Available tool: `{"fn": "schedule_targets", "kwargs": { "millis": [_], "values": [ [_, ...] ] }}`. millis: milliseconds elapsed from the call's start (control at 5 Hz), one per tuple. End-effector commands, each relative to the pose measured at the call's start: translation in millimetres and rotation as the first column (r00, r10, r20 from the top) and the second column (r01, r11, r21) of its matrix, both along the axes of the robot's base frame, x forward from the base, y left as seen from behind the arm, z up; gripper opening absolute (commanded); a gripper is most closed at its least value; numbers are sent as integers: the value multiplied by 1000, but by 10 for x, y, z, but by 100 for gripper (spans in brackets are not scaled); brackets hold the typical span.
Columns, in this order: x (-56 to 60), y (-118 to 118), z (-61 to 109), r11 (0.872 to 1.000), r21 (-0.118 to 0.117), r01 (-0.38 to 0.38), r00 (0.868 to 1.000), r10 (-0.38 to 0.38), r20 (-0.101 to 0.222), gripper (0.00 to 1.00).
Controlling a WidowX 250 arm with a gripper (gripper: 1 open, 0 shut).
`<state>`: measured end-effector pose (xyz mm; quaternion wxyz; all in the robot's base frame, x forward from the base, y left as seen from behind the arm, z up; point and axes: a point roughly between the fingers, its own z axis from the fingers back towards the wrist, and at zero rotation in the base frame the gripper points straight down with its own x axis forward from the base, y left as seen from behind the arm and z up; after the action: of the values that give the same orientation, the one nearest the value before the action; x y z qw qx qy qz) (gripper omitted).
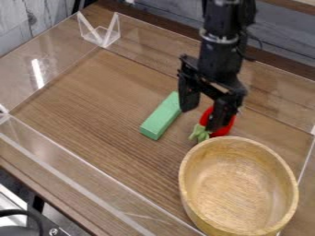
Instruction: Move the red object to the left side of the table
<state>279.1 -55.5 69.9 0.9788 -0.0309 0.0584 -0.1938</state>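
The red object (pixel 212 121), a small toy strawberry with a light green cap, lies on the table (pixel 99 101) right of centre. It is partly hidden by my gripper (pixel 207 114), which points straight down and stands open. One dark finger hides part of the strawberry and the other is to its left, low over the tabletop. I cannot tell whether the fingers touch it.
A green rectangular block (pixel 163 117) lies just left of the gripper. A round wooden bowl (pixel 197 171) sits at the front right, close to the strawberry. Low clear acrylic walls (pixel 55 51) edge the table, with a clear bracket (pixel 99 32) at the back left.
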Motion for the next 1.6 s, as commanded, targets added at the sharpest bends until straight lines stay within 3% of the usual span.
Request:
{"fn": "schedule_targets", "kwargs": {
  "millis": [0, 200, 800, 1400],
  "values": [
    [155, -49, -19, 998, -21, 64, 996, -62, 62, 100],
    [219, -33, -68, 998, -27, 62, 993, -58, 106, 100],
    [295, 40, -20, 998, -53, 16, 982, -6, 190, 100],
    [347, 81, 18, 997, -69, -21, 973, 36, 228, 100]
  ]
}}
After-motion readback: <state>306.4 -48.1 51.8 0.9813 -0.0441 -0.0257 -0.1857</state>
